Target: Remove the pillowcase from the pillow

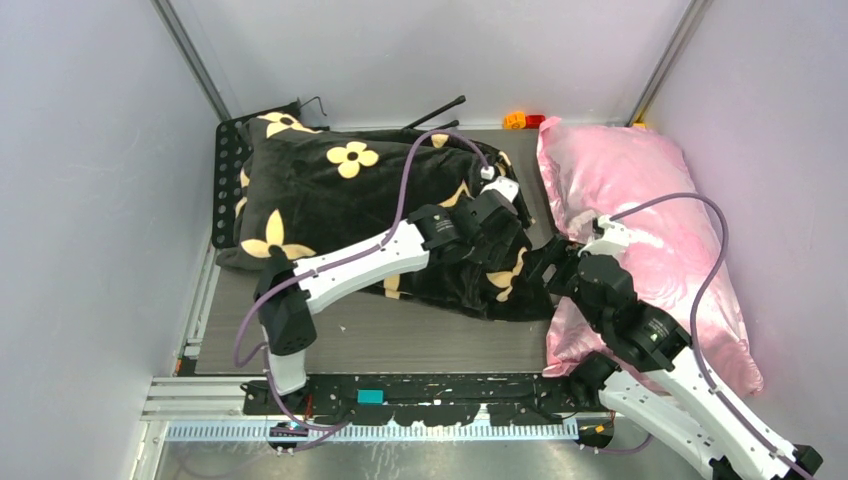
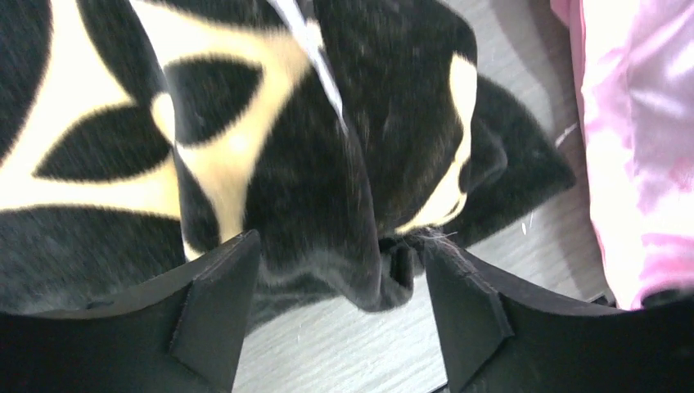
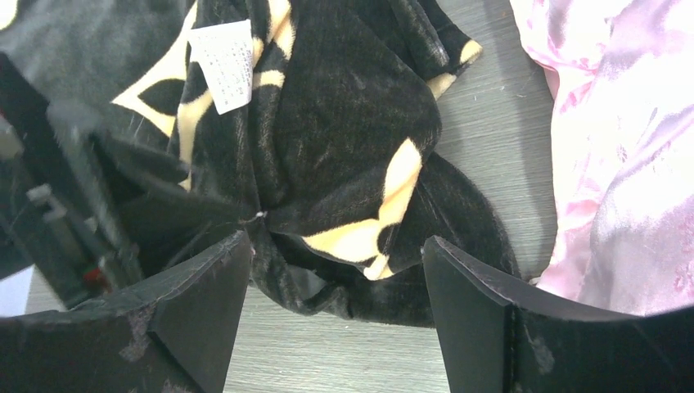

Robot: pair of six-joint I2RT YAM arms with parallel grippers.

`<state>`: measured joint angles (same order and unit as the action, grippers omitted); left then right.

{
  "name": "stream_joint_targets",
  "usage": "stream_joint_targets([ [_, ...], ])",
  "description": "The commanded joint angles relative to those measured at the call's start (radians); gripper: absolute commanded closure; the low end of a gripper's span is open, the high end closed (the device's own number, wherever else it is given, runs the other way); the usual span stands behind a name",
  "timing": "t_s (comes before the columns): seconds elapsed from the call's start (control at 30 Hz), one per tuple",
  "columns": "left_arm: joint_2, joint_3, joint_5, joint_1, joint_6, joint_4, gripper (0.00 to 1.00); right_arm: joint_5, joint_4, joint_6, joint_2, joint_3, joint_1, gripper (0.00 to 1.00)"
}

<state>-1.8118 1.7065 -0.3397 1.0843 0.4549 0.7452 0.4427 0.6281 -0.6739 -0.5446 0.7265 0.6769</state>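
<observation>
The black plush pillowcase (image 1: 330, 195) with tan flower motifs lies stuffed across the back left of the table. The white pillow is hidden inside it. My left gripper (image 1: 512, 240) is open over the pillowcase's right end. In the left wrist view the left gripper (image 2: 340, 319) has its jaws wide apart around a hanging fold of the pillowcase (image 2: 327, 205), without pinching it. My right gripper (image 1: 552, 268) is open just right of that end. In the right wrist view the right gripper (image 3: 335, 323) straddles the pillowcase's bunched corner (image 3: 352, 164), which carries a white label (image 3: 223, 65).
A shiny pink satin pillow (image 1: 640, 230) lies along the right side, close to both grippers; it shows in the left wrist view (image 2: 630, 147) and the right wrist view (image 3: 622, 147). A black perforated plate (image 1: 228, 170), black rods (image 1: 435, 110) and small orange and red blocks (image 1: 522, 120) are at the back. Grey tabletop (image 1: 400, 340) shows in front.
</observation>
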Motion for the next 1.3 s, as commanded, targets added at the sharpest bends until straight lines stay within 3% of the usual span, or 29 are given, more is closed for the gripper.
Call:
stream_joint_targets([
  [0.0, -0.077, 0.147, -0.117, -0.032, -0.008, 0.038, 0.31, 0.042, -0.056, -0.031, 0.028, -0.008, 0.001, 0.19],
  [0.13, -0.063, 0.072, -0.067, -0.084, 0.024, -0.010, 0.52, 0.018, -0.083, -0.031, 0.013, -0.018, 0.001, 0.19],
  [0.23, 0.000, -0.009, -0.050, -0.117, 0.041, -0.027, 0.93, 0.005, -0.107, -0.033, -0.019, -0.021, 0.001, 0.19],
  [0.27, 0.037, -0.037, -0.063, -0.130, 0.052, -0.022, 0.99, -0.002, -0.115, -0.033, -0.033, -0.022, 0.002, 0.19],
  [0.43, 0.324, -0.270, 0.031, -0.222, 0.081, -0.118, 1.00, -0.087, -0.159, -0.020, -0.157, 0.000, 0.001, 0.19],
  [0.57, 0.521, -0.419, 0.110, -0.267, 0.133, -0.175, 1.00, -0.293, -0.287, -0.035, -0.287, 0.032, 0.002, 0.18],
  [0.83, 0.656, -0.521, 0.140, -0.306, 0.154, -0.121, 1.00, -0.472, -0.400, -0.135, -0.570, 0.156, 0.016, 0.22],
  [1.0, 0.659, -0.534, 0.173, -0.307, 0.150, -0.108, 1.00, -0.210, -0.228, -0.190, -0.677, 0.261, 0.044, 0.21],
  [1.13, 0.663, -0.529, 0.161, -0.308, 0.135, -0.087, 1.00, 0.007, -0.067, -0.309, -0.649, 0.256, 0.043, 0.23],
  [1.27, 0.659, -0.523, 0.131, -0.308, 0.114, -0.062, 1.00, 0.054, -0.068, -0.324, -0.514, 0.107, 0.043, 0.47],
])
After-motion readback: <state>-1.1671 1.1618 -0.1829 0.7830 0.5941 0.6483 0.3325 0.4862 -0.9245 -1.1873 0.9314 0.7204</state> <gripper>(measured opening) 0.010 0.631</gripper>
